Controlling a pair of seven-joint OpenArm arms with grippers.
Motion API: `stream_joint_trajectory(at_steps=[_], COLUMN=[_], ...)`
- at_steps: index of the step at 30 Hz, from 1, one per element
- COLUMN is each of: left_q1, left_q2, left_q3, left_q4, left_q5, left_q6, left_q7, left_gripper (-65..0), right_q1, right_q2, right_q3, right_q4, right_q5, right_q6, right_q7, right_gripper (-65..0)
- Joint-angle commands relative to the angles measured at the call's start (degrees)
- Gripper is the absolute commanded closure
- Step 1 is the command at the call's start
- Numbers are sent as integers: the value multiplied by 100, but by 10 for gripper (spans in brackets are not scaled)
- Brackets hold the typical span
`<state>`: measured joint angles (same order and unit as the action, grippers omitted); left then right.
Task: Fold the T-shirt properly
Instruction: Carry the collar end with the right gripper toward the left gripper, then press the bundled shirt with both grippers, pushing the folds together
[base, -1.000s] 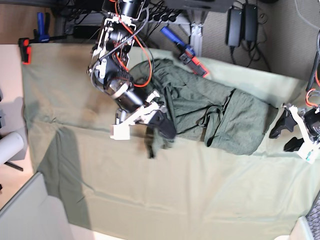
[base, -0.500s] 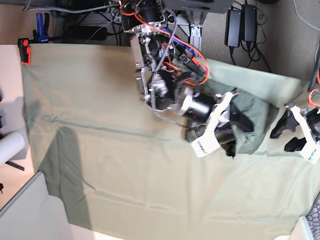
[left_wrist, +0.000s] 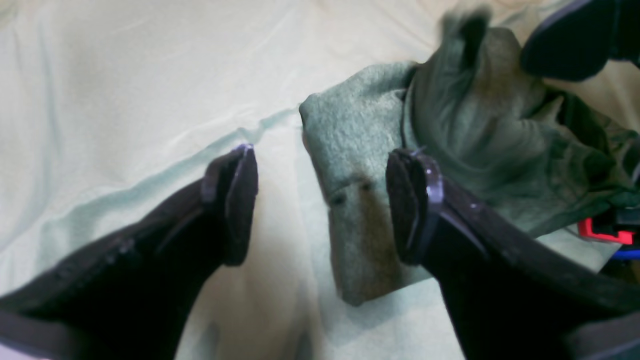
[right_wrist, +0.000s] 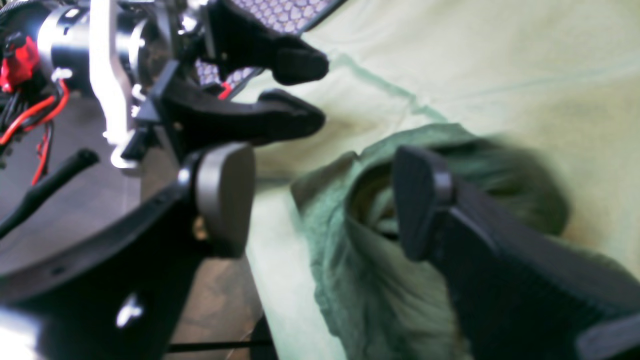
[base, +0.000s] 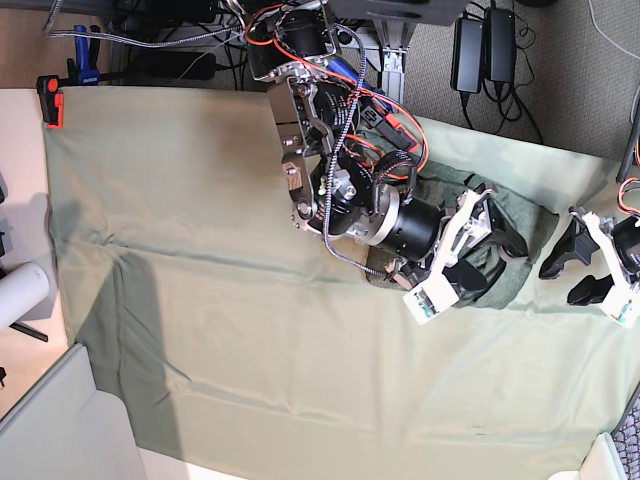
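Black, my right pincer (right_wrist: 320, 200) hovers high, released over the bunched, wrinkly dark grey-green knit T-shirt (right_wrist: 360, 280); my left pincer (left_wrist: 320, 200) gapes beside it.

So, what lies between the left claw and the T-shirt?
Only bare table cloth. In the base view, a short strip of it separates the open left claw from the bunched T-shirt; they do not touch.

A pale green table cloth (base: 200, 200) covers the table, an orange clamp (base: 50, 103) at its corner.
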<state>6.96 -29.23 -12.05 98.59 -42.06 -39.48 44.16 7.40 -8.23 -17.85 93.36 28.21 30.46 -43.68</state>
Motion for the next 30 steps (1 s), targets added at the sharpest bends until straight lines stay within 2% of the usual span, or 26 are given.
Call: stream_joint_trajectory(at_steps=[1,5,7,9,12,16,21,24,27,30], left_q1=[-74,13,173,431,852,1340,1611,1609,1609,1609], left_q2=[-101,-140,-140,-140,-138,-94,201,511,715,852], left_q3=[-42,-42,-42,-42,-42,-39,-39,-15,146,481], left_q4=[105,136,245,487,984,1510,1611,1611,1609,1591], left_q5=[-98,-101,-105,-149,-168,-315,-393,-308,-149,380], left_q6=[-52,-52,-52,-52,-52,-52,-52,-52,-52,-52], left_q7=[-76,-15,-15,-15,-20,-22,-46,-72,-85,-313], left_gripper=[-429,-429,-424,-382,-345,-345,-345,-345,-345,-345], right_q1=[153,177,175,157,111,116,160,153,103,35], right_q2=[-37,-37,-33,4,374,990,1379,1545,1615,1615], right_q3=[50,579,1019,1471,1803,1757,1641,1644,1517,1156], right_q4=[83,160,168,168,168,168,168,166,166,166], right_q5=[109,114,114,142,544,1058,981,863,994,1167], right_q6=[59,55,57,59,63,63,63,63,68,120], right_q7=[153,13,-304,-734,-1130,-1228,-1228,-1248,-1443,-1685], right_gripper=[-426,-425,-425,-424,-424,-424,-424,-424,-424,-424])
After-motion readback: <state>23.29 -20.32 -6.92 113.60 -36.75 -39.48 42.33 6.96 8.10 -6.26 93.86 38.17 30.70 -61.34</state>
